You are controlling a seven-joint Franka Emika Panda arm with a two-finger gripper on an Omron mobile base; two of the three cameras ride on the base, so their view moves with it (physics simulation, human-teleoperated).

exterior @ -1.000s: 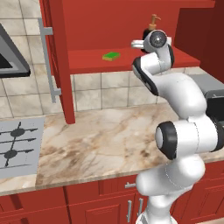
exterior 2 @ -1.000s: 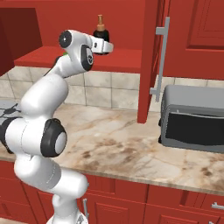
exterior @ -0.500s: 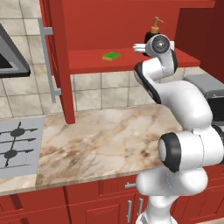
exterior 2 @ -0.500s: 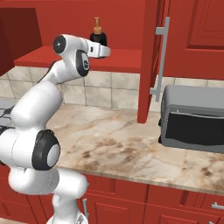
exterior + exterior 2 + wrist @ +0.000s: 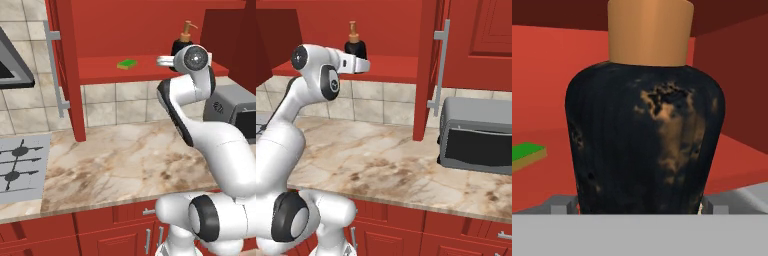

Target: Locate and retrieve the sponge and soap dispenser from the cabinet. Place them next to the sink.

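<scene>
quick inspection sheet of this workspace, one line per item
surface: marble counter, bare in the middle
job's things: soap bottle upright in the gripper, being carried out of the cabinet; sponge flat on the cabinet shelf, apart from the bottle
clutter: nothing seen
hand: hand up at the shelf, against the bottle; finger tips either side of its base; bottle held
cables: nothing seen
surroundings: open cabinet door, toaster oven, stove, tiled wall
</scene>
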